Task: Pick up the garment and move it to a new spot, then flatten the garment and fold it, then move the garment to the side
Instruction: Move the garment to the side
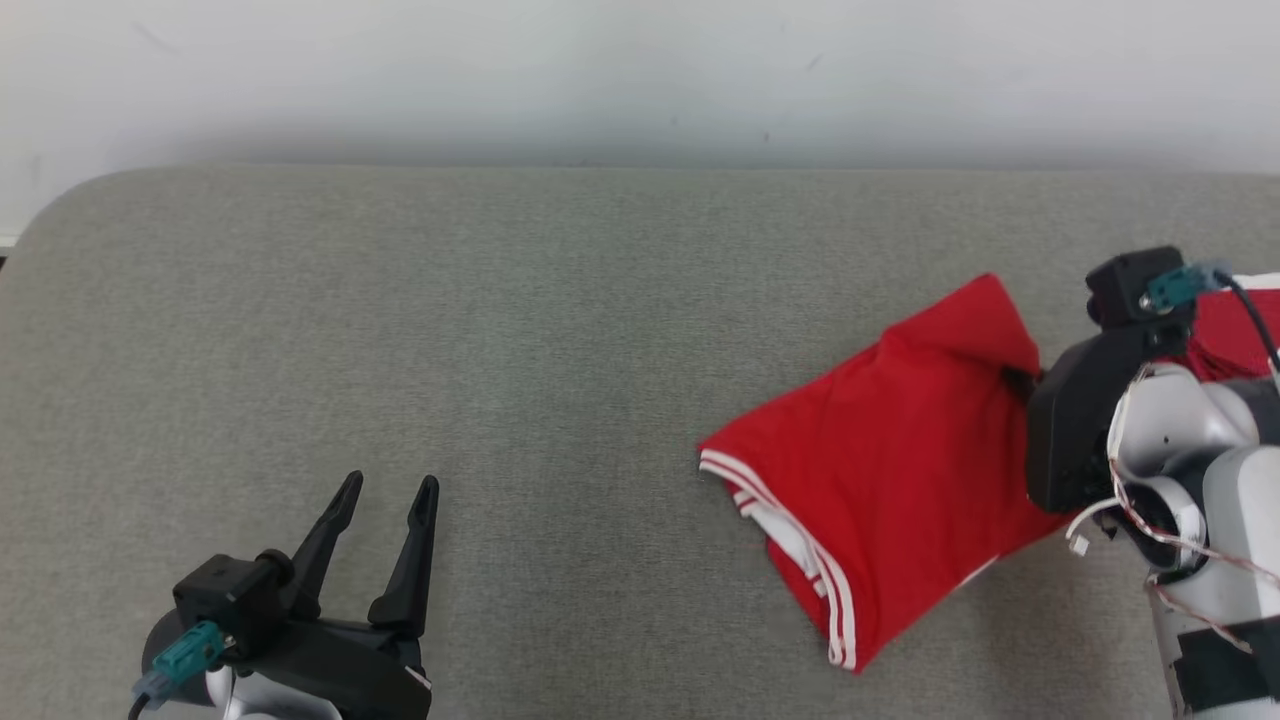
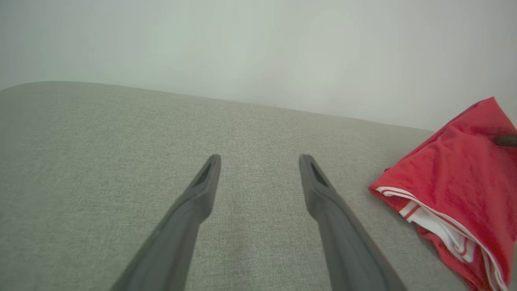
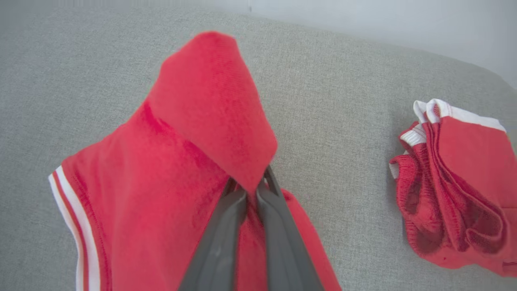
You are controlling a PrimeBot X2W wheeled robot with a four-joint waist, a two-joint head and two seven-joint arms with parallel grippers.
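Head view: the red garment (image 1: 900, 440) with white stripes lies on the right part of the grey cushion (image 1: 500, 330), and one corner is pulled up into a peak. My right gripper (image 1: 1022, 382) meets this peak from the right. Its fingers are almost all hidden behind the cloth and the black wrist, so from here I cannot read how they stand. My left gripper (image 1: 391, 483) is at the lower left, well apart from the garment, its fingers spread wide with nothing between them. Behind the right wrist, a second red cloth (image 1: 1235, 335) is cut off by the frame edge.

Left wrist view: the left gripper (image 2: 259, 159) shows two fingers wide apart over the cushion. The garment (image 2: 456, 178) sits at the right edge, partly cut off. A small dark tip (image 2: 507, 140) touches its raised corner. It is probably a finger of the other arm, but too little shows to be sure.

Right wrist view: the right gripper (image 3: 253, 188) has its fingers pressed together on a fold of the garment (image 3: 173, 161), and the tips disappear under the red cloth. The second red cloth (image 3: 456, 194) lies folded to the right, apart from the garment.
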